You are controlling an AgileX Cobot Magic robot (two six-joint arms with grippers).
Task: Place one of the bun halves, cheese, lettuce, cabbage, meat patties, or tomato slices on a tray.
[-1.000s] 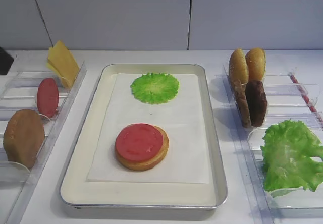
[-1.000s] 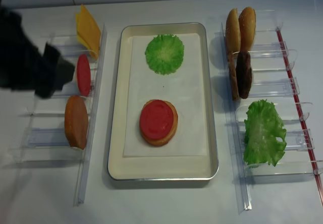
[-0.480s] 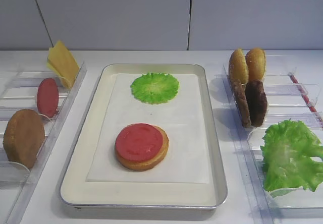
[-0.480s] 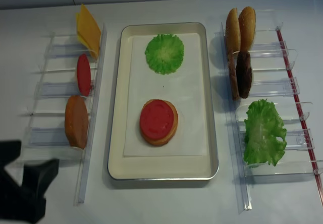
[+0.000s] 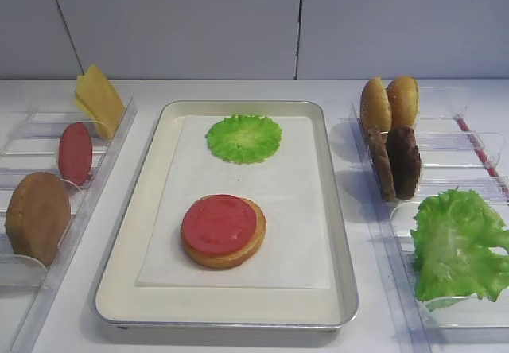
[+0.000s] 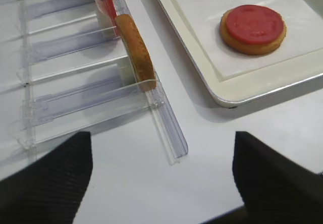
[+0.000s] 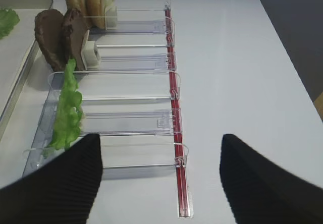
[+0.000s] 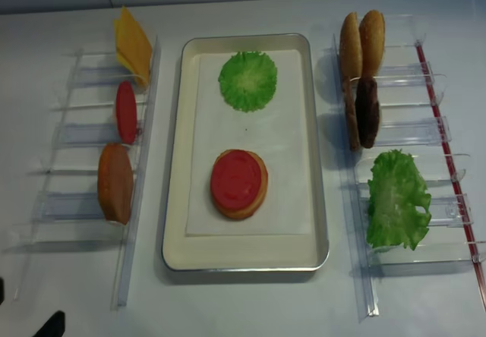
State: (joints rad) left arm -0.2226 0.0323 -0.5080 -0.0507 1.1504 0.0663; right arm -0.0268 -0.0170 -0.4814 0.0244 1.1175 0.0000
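The white bench is carrying everything, and at its middle the tray is lying with its white paper liner. On that paper a bun half is sitting near the front with a tomato slice resting flat on top of it, and a round green lettuce piece is lying apart from them toward the far end. On my left a clear plastic rack is holding the cheese at the far end, then another tomato slice standing on edge, then a bun half standing on edge. On my right a second clear rack is holding two bun halves upright at the far end, the meat patties upright just in front of them, and a big frilly lettuce leaf nearest me. My left fingers are spreading wide over bare bench just in front of the left rack, holding nothing. My right fingers are also standing wide apart and gripping nothing, poised in front of the near end of the right rack.
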